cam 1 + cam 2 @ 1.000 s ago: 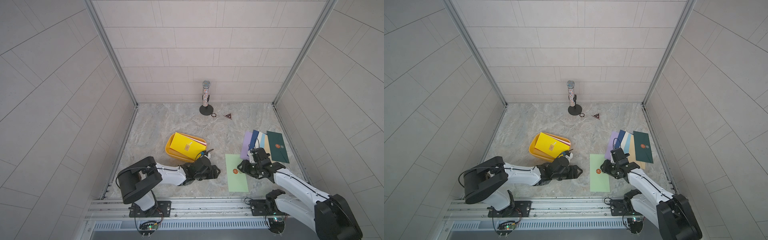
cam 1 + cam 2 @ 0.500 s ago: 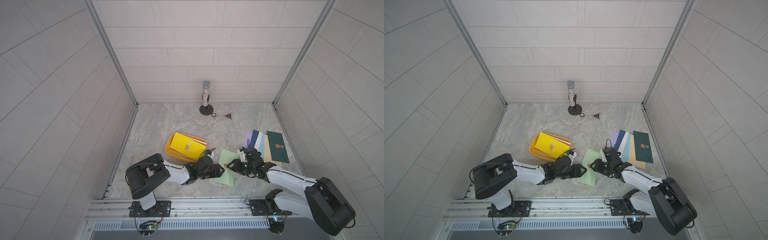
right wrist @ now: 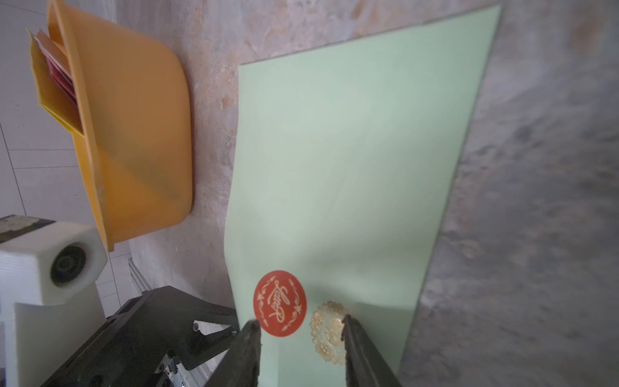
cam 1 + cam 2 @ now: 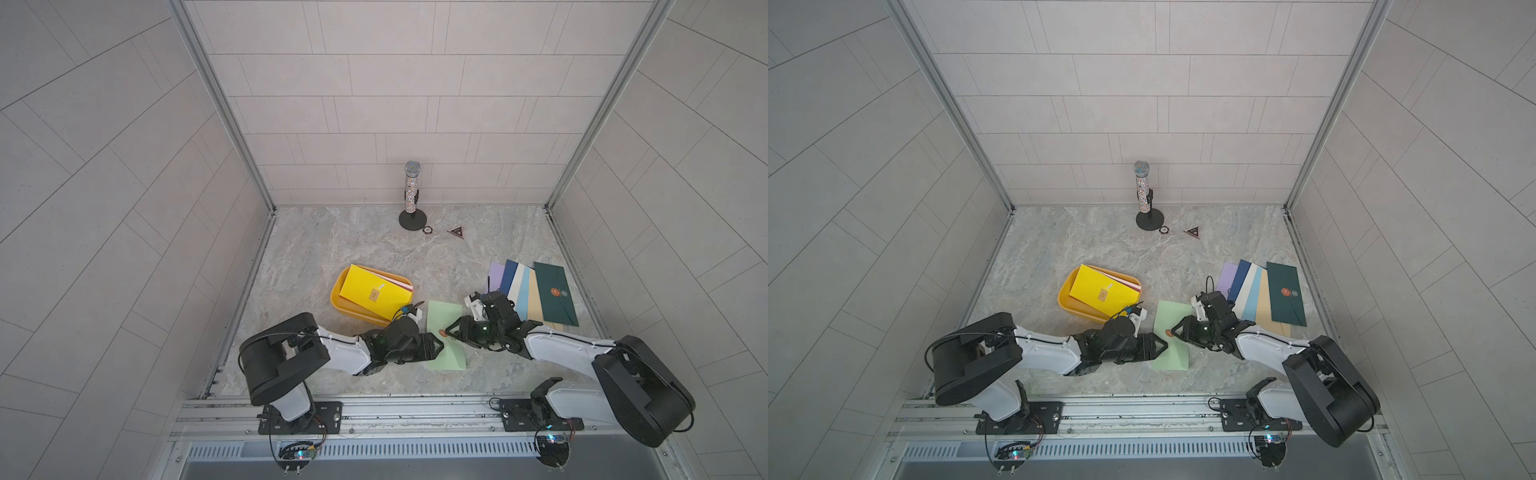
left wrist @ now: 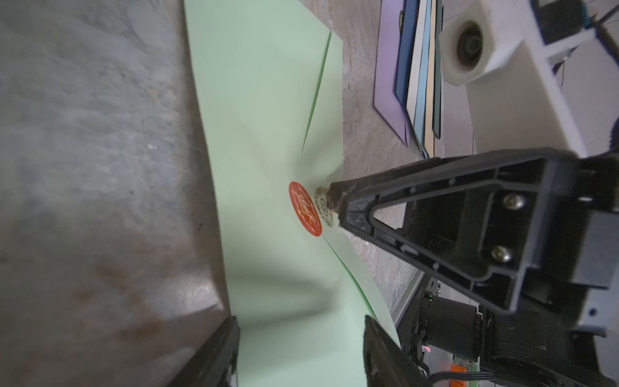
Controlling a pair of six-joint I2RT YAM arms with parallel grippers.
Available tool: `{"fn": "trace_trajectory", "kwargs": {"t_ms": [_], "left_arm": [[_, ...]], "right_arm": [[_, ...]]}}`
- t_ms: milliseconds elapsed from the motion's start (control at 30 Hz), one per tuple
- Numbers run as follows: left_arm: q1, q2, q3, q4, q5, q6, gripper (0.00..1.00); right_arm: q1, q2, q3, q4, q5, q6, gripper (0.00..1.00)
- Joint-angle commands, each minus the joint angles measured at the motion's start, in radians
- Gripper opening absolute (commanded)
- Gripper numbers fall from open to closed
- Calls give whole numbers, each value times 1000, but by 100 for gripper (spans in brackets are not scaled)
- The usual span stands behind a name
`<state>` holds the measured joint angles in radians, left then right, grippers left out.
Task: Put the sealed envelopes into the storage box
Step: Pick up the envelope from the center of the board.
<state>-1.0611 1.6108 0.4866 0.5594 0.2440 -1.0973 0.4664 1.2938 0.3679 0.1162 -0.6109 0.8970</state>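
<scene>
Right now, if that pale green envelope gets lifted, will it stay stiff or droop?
Probably floppy: the pale green envelope bows and creases where the right claw touches it. Likely very light, being thin paper, so a nudge might slide it.

Both top views are taken from high above the front rail (image 4: 415, 409), tilted steeply down toward the back wall (image 4: 395, 104). The whole floor (image 4: 332, 249) is seen from far off, and nearly the same scene is covered. The left wrist view is set low and very near the green envelope (image 5: 268, 100), facing the right gripper (image 5: 333, 198) and the fanned envelopes (image 5: 412, 83). The right wrist view is as near, aimed the opposite way across that envelope toward the yellow tray (image 3: 134, 134). The green envelope and its red seal (image 3: 279, 303) are shared by all four views.
</scene>
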Motion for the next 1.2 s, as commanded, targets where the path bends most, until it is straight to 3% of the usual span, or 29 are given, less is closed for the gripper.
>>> {"fn": "trace_trajectory", "kwargs": {"t_ms": [0,167,333,600,900,1167], "left_arm": [[-10,-11,-47,-185,-21,-11,64],[-10,-108,-28,-383,-96,9,64],[-10,-155,24,-529,-142,56,65],[-10,-100,97,-544,-125,88,65],[-25,19,112,-430,-68,65,64],[-57,54,113,-388,-59,42,64]], "right_arm": [[27,31,21,-98,-82,-32,44],[13,-36,107,-279,-28,-166,46],[-80,-95,131,-397,34,-207,48],[-98,-178,77,-556,137,-178,50],[-70,-283,-44,-539,41,-74,50],[-36,-176,-146,-202,-150,107,50]]}}
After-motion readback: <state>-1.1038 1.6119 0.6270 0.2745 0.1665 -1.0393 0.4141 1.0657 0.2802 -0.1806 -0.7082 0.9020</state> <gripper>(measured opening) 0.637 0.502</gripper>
